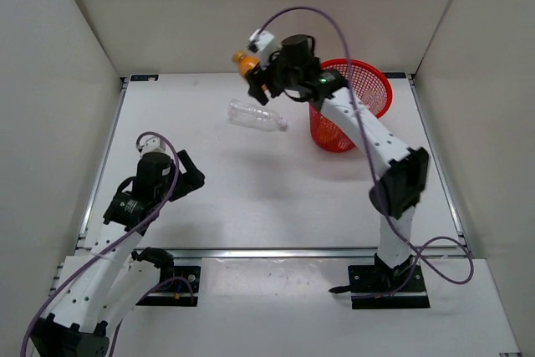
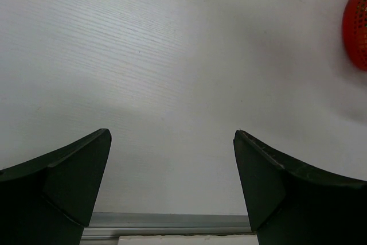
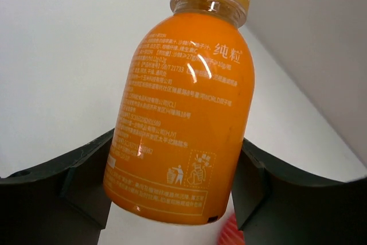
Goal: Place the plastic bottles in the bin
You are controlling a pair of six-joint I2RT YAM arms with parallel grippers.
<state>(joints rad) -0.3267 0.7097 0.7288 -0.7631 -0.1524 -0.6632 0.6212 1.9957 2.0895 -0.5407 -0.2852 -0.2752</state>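
My right gripper [image 1: 253,71] is shut on an orange plastic bottle [image 3: 183,101], raised above the table at the far middle, left of the bin [image 1: 368,81]. In the right wrist view both fingers [image 3: 86,182] press the bottle's lower sides, its gold cap pointing away. The bin is a red mesh basket standing at the far right, and its side shows in the left wrist view [image 2: 356,27]. A clear plastic bottle [image 1: 257,115] lies on its side on the table below the held one. My left gripper [image 1: 185,175] is open over bare table at the near left, nothing between its fingers [image 2: 74,182].
White walls enclose the table on the left, back and right. A metal rail [image 1: 251,251] runs along the near edge in front of the arm bases. A purple cable [image 1: 334,27] loops over the right arm.
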